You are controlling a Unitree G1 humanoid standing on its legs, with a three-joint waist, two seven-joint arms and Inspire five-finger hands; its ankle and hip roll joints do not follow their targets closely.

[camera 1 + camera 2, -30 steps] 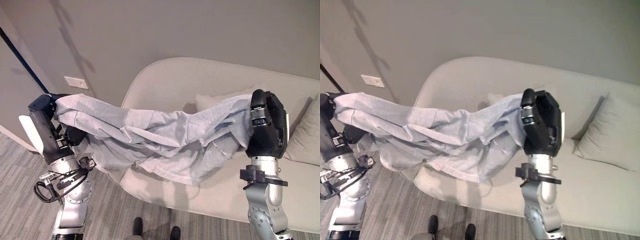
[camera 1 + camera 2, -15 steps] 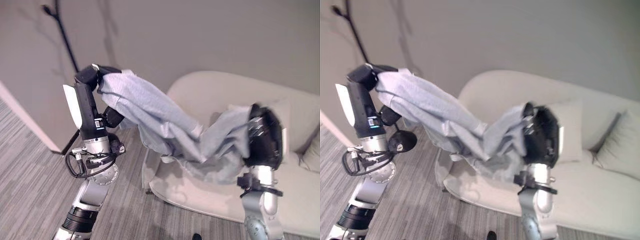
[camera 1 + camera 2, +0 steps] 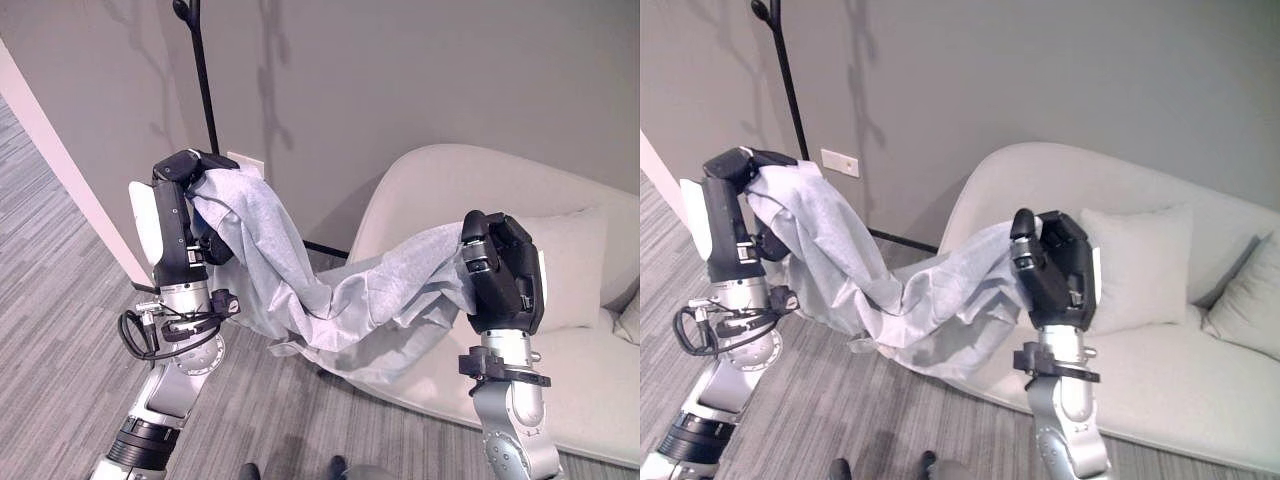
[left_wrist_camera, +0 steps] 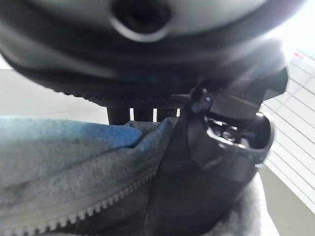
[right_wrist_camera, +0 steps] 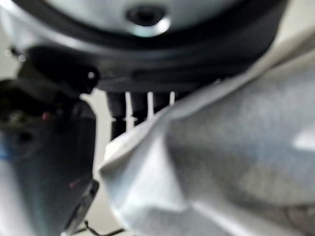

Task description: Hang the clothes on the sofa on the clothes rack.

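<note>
The grey garment (image 3: 300, 285) hung in the air between both hands, stretched like a hammock, with its lowest fold over the floor (image 3: 70, 300) beside the front left edge of the sofa (image 3: 560, 360). The left hand (image 3: 180, 205) was closed on one end of the cloth and held it high; its wrist view showed the fingers pinching fabric beside a zipper. The right hand (image 3: 500, 275) gripped the other end, with cloth folded over its fingers. Two grips probably kept the garment spread and off the floor, so it would not drag. The black pole of the clothes rack (image 3: 205, 95) stood just behind the left hand, against the wall. I judge the garment was being carried toward it, and hanging was not yet done.
</note>
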